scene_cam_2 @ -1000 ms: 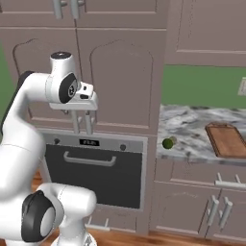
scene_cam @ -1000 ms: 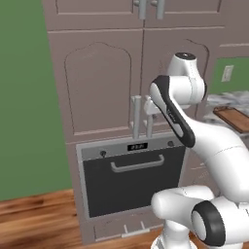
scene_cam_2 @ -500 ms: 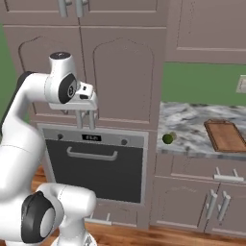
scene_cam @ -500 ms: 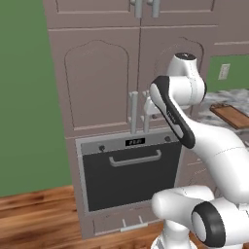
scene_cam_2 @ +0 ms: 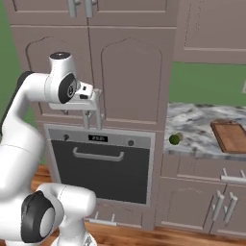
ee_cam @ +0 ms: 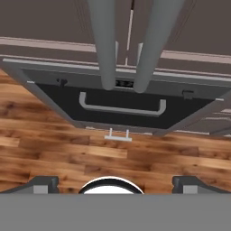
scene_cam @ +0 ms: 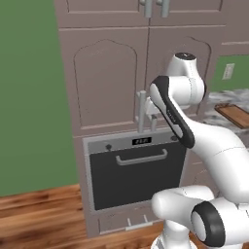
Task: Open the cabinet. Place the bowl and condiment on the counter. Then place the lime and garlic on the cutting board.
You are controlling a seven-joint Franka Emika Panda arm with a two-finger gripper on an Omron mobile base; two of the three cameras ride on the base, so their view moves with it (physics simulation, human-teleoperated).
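While the tall taupe-brown arched-panel cabinet (scene_cam_2: 127,79) remains shut just behind the wide-open, empty two-finger gripper (scene_cam_2: 93,126), nothing is done: off to its right sit the small dark-green lime (scene_cam_2: 175,139) and reddish-brown wooden cutting board (scene_cam_2: 231,136) on the veined marble counter (scene_cam_2: 194,129).

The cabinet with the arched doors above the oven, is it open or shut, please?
Shut: the cabinet doors lie flush, and the open hand hovers by their bar handles.

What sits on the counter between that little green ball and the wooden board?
Nothing: in the right base view, bare marble counter separates the lime from the cutting board.
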